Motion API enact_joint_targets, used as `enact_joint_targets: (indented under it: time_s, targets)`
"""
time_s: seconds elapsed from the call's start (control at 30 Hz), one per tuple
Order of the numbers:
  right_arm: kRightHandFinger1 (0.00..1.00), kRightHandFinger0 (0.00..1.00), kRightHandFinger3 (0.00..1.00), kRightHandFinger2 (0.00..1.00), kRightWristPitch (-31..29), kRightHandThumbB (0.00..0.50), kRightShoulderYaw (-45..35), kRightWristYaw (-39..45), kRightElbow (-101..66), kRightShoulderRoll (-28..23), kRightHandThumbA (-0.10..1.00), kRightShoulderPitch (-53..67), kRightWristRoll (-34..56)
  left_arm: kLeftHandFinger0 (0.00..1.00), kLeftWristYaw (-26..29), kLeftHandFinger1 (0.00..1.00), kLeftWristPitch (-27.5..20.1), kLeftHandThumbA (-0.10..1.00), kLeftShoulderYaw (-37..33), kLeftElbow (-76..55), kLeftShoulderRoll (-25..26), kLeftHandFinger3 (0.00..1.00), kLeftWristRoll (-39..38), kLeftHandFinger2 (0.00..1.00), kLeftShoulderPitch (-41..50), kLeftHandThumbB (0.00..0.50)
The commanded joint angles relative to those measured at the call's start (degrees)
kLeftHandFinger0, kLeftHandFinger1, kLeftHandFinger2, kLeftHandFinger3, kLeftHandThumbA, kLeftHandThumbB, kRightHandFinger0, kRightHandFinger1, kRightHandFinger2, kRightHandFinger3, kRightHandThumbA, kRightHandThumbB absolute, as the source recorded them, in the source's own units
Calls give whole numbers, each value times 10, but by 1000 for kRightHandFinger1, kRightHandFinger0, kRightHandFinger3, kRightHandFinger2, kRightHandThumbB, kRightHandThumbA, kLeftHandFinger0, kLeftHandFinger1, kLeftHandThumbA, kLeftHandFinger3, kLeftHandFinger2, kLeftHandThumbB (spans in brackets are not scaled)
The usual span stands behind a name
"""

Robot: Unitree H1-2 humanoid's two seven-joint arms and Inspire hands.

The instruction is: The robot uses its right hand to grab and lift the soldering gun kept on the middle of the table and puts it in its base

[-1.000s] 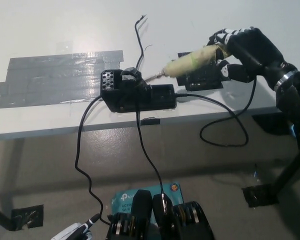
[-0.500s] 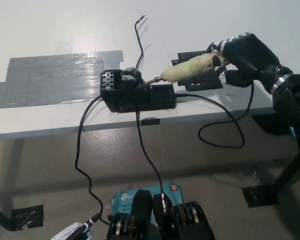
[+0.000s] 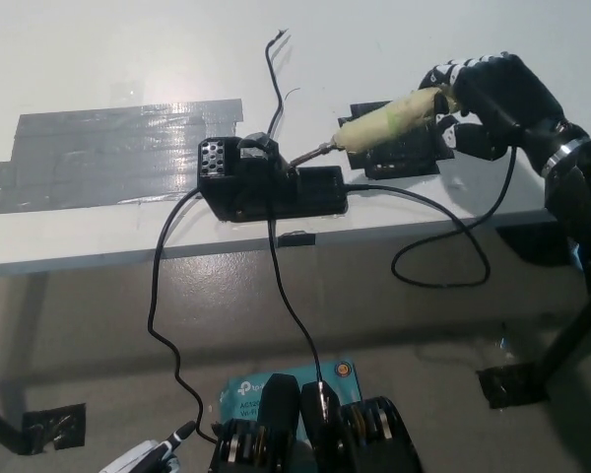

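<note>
The soldering gun [image 3: 389, 119] had a pale yellowish wrapped handle and a thin metal tip, and it hung tilted with that tip down at the top edge of the black base [image 3: 272, 182], its handle clasped in the black right robot hand [image 3: 488, 94] to the base's right. The base sat near the front edge of the white bench [image 3: 98, 59], with broad grey tape strips [image 3: 108, 158] to its left, a black pad [image 3: 399, 153] to its right and black cables [image 3: 443, 232] trailing off toward the grey floor [image 3: 69, 335]. Only a sliver of the white left robot hand [image 3: 143, 455] showed far below the base, and I could not tell whether it was open or closed.
</note>
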Motion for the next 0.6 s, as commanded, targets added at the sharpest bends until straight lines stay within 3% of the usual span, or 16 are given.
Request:
enact_joint_targets:
  time_s: [0.0, 0.07, 0.13, 0.17, 0.23, 0.3, 0.37, 0.4, 0.43, 0.47, 0.5, 0.57]
  targets:
    - [296, 0, 385, 590, -8, 55, -17, -43, 5, -6, -100, -48, -2, 0, 2, 2, 2, 1000, 4, -11, 6, 0, -2, 0, 1, 500]
    - [269, 0, 342, 558, -14, 2, -16, -54, 9, -5, -100, -48, -5, 4, -4, 22, -13, 1000, 5, -7, 6, 0, -9, 0, 3, 500]
    - [273, 0, 321, 552, -14, 0, -16, -64, 9, -4, -100, -47, -8, 0, -2, 11, -7, 1000, 4, -14, 6, 0, -6, 0, 8, 500]
    - [383, 106, 349, 624, -9, 0, -14, -69, 5, -5, -100, -47, -16, 0, -3, 22, -5, 1000, 2, -16, 7, 0, -5, 3, 8, 500]
    - [316, 1, 221, 542, 6, 0, -14, -64, 1, -1, -100, -51, -20, 0, 2, 0, -3, 1000, 3, -21, 5, 0, -3, 0, 10, 500]
    - [161, 0, 175, 445, 37, 21, -21, -52, -7, 16, -100, -55, -15, 0, 6, 0, -10, 1000, 2, -16, 5, 0, 1, 0, 8, 500]
    - [95, 0, 220, 507, 54, 18, -17, -49, -8, 21, -100, -60, -29, 0, 9, 0, -8, 1000, 0, -17, 3, 0, 5, 0, 7, 500]
    - [103, 0, 291, 565, 54, 2, -17, -49, -8, 21, -100, -60, -30, 0, 9, 0, -9, 1000, 0, -17, 3, 0, 5, 0, 7, 500]
    - [70, 0, 398, 529, 70, 17, -11, -49, -12, 27, -100, -63, -44, 0, 9, 0, -14, 1000, 0, -11, 2, 0, 4, 0, 6, 500]
    - [29, 0, 401, 475, 74, 4, -9, -57, -9, 32, -100, -65, -52, 0, 10, 0, -11, 1000, 1, -11, 1, 0, 4, 0, 6, 500]
    - [60, 0, 471, 507, 86, 30, -8, -57, -9, 38, -100, -66, -59, 0, 9, 0, -6, 1000, 0, -14, 2, 0, 5, 1, 7, 500]
    - [43, 0, 375, 443, 92, 1, -6, -61, -8, 44, -100, -69, -67, 0, 9, 0, -3, 1000, 2, -20, 1, 0, 4, 0, 9, 500]
